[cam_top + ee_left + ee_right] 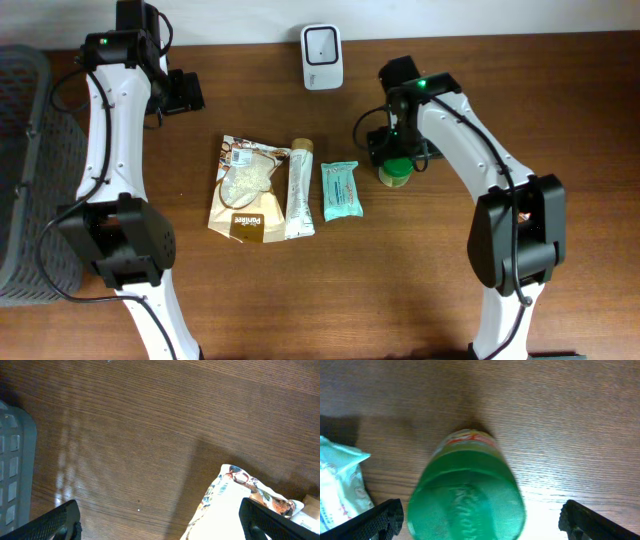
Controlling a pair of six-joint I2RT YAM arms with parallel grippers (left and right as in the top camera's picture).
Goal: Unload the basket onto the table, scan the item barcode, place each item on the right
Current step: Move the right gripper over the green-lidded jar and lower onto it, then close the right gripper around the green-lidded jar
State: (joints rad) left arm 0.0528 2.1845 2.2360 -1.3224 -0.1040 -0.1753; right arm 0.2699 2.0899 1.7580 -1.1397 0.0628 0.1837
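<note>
1. The small green-lidded jar (pixel 467 505) stands on the brown wooden table (pixel 420 290), just right of a teal wipes packet (pixel 340 190).
2. The right gripper (pixel 490 522) hangs over it, jaws wide and holding nothing; from overhead it covers part of the jar.
3. A pale tube (pixel 300 188) and a printed snack bag (pixel 246 187) lie further left.
4. The left gripper (pixel 165 522) hovers near the bag, wide apart and empty.
5. A white scanner (pixel 321 57) sits at the far edge.
6. The jar's label is too blurred to read.

Overhead straight down on table (pixel 420 290), 2 wrist views close, downward, right sharing green jar (pixel 465 495)
</note>
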